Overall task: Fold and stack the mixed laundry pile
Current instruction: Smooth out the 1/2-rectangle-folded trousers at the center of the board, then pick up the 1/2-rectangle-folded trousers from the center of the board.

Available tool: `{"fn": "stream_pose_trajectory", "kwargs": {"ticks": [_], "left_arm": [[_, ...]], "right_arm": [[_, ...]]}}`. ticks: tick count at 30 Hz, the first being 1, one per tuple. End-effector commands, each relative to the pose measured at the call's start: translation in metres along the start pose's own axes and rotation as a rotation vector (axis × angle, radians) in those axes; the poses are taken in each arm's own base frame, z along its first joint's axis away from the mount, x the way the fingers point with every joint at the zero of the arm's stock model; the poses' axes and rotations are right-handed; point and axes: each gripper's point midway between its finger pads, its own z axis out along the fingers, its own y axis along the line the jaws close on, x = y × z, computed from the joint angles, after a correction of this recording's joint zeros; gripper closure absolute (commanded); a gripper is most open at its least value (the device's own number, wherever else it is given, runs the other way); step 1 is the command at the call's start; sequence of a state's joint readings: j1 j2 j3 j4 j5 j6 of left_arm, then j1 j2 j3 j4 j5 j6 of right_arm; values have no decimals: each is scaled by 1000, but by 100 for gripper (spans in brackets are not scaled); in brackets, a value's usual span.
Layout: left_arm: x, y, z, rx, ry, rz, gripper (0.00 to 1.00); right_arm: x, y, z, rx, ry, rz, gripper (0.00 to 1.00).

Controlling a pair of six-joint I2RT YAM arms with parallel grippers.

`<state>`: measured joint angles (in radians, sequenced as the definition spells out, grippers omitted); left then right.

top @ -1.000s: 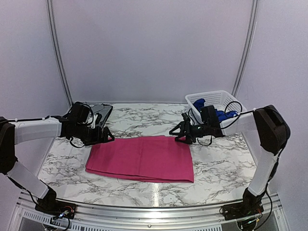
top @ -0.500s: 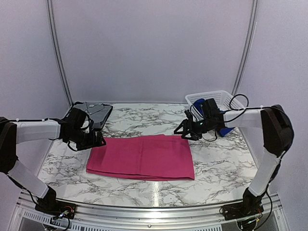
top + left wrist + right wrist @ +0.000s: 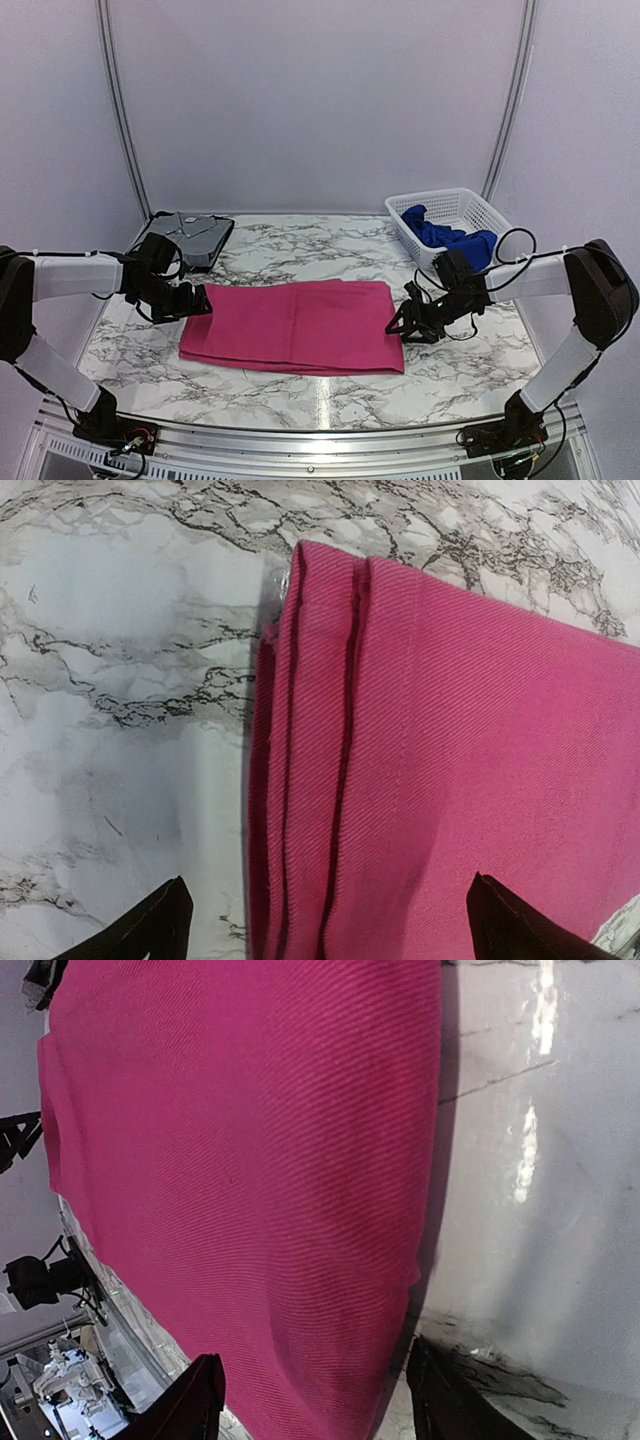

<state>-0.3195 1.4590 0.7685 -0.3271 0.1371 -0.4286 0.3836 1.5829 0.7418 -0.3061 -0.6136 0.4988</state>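
Note:
The magenta-pink garment (image 3: 295,325) lies folded flat in a rectangle on the marble table. My left gripper (image 3: 197,301) is open over its far left corner; in the left wrist view (image 3: 325,920) the black fingertips (image 3: 160,925) straddle the layered left edge of the pink cloth (image 3: 450,750). My right gripper (image 3: 402,326) is open at the cloth's right edge; in the right wrist view (image 3: 315,1395) its fingertips (image 3: 195,1400) span the pink cloth's edge (image 3: 250,1160). The royal blue garment (image 3: 450,236) lies bunched in the white mesh basket (image 3: 462,204).
A flat dark grey tray (image 3: 197,236) sits at the back left, behind my left arm. The basket stands at the back right. The table's metal front rail (image 3: 320,432) runs along the near edge.
My right gripper has moved from the cloth's far right corner toward the front, down along the right edge. My left gripper has moved slightly forward and down onto the far left corner.

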Motion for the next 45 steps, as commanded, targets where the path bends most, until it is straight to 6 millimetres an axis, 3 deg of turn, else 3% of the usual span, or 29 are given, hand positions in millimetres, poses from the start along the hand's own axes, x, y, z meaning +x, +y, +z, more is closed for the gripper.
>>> {"fn": "stream_pose_trajectory", "kwargs": {"ticks": [1,8,9,12,13,26,34,39,45], "left_arm": [[16,8,7,-13,55,-19,1],[20,15,14,-14,62,-40,1],[19,16,14,-11,60,-48,1],[18,17,14,-6,58,-56,2],[16,17,13,-1,52,-59,2],[8,-23,0,185,19,-55,1],[8,-68,4,363,18,-94,5],[10,-83,23,423,39,-164,20],[23,-111,42,459,96,-130,24]], "right_arm": [[6,-24,15,54,14,45,38],[-4,-16,31,-61,14,71,55],[-7,-13,30,-73,7,68,60],[-12,-4,23,-88,-8,55,94],[-13,-2,18,-85,-19,47,100],[-42,18,-85,-88,-215,-10,100],[-75,84,-143,-187,-288,-128,100],[-87,109,-150,-222,-272,-167,100],[-91,148,-131,-256,-211,-232,100]]}}
